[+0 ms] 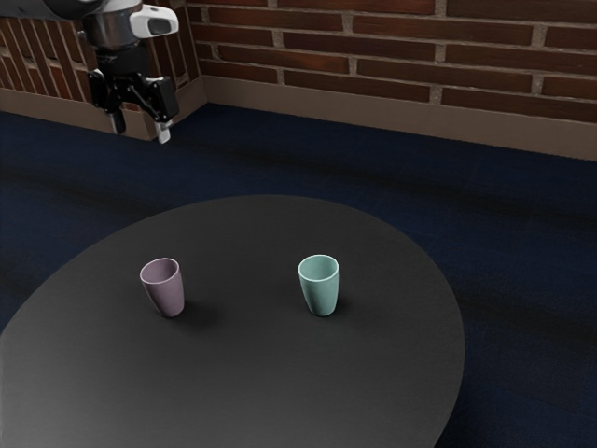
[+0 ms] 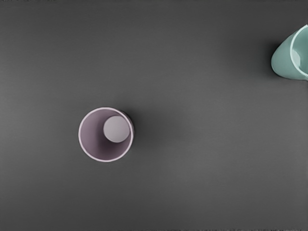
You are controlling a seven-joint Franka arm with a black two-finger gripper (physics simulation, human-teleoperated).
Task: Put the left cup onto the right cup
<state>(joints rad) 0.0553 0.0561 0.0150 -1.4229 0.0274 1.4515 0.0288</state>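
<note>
Two cups stand upright on the round dark table (image 1: pixel 280 383), mouths up. The purple cup (image 1: pixel 162 287) sits toward the exterior view's left. The teal cup (image 1: pixel 319 285) is at its 3 o'clock, well apart from it, with bare tabletop between them. Neither cup touches the other, and each casts a soft shadow on the table.

From where I stand, the gripper (image 1: pixel 142 126) hangs high above the table, at roughly 12 o'clock from the purple cup and well clear of it. Its two fingers point down and are spread, with nothing between them.

Seen from the hand's camera, the purple cup (image 2: pixel 106 134) lies below. Its rim shows as a pale ring and its bare base as a lighter disc inside. The teal cup (image 2: pixel 293 55) is well off to one side of it on the same dark table (image 2: pixel 192 173).

Behind the table runs a brick wall (image 1: pixel 392 47), at 12 o'clock from the teal cup, with dark blue carpet (image 1: pixel 485 196) below it.
</note>
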